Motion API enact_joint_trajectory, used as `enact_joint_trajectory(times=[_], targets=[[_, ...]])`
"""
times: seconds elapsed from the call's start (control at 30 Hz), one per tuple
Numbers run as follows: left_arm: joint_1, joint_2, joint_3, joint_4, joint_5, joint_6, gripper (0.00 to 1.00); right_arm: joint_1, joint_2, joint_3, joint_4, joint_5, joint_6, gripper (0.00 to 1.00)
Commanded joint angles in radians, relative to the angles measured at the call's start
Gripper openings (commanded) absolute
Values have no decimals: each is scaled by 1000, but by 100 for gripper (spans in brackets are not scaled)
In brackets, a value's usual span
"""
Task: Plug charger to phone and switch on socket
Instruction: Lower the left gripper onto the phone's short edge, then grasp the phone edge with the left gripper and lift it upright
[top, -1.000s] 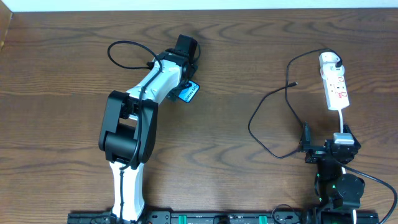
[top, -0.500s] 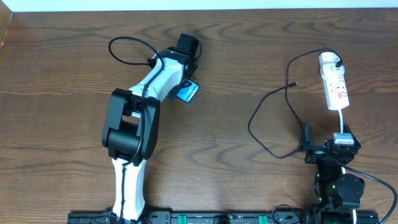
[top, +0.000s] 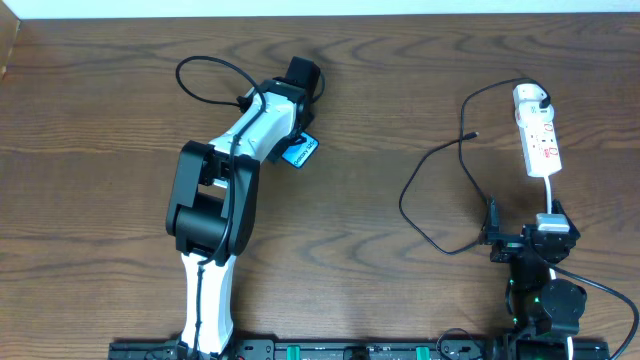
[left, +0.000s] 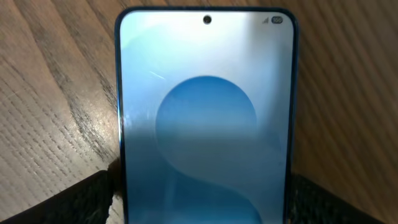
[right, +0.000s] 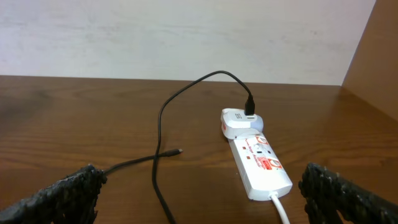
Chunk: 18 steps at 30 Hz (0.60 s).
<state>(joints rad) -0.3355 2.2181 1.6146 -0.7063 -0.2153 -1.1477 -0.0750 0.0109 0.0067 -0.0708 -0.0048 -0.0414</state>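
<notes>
L jaws straddle phone (left: 205, 112), pads (left: 56, 202) right at its edges; can't tell if pinching. Phone lies screen-up on worktop (top: 90, 110), left of centre. R jaws spread wide, nothing betw. them, facing socket (right: 260, 163) at R side; charger (right: 163, 124) plugged in there, tip loose on worktop, well apart from phone.

No legible txt for you to log. Phone (left: 205, 124) screen: tiny status icons top right, unreadable. Socket (right: 261, 165): red markings, too small to read.
</notes>
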Motion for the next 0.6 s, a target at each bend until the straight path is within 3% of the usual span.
enact_joint_trajectory(times=[0.0,0.1,0.37,0.57], targets=[[-13,99,-60,-24,122,51,82,-2,-5,-1,-5,-2,-9,99],[-15,99,-60,-44,130,128,77,-2,-5,-1,-5,-2,-9,99],[-15,99,-60,-150,138,322,76,-2,-5,-1,-5,-2,-9,99],[-15,99,-60,-168,275,524,75,-2,-5,-1,-5,-1,-9,99]])
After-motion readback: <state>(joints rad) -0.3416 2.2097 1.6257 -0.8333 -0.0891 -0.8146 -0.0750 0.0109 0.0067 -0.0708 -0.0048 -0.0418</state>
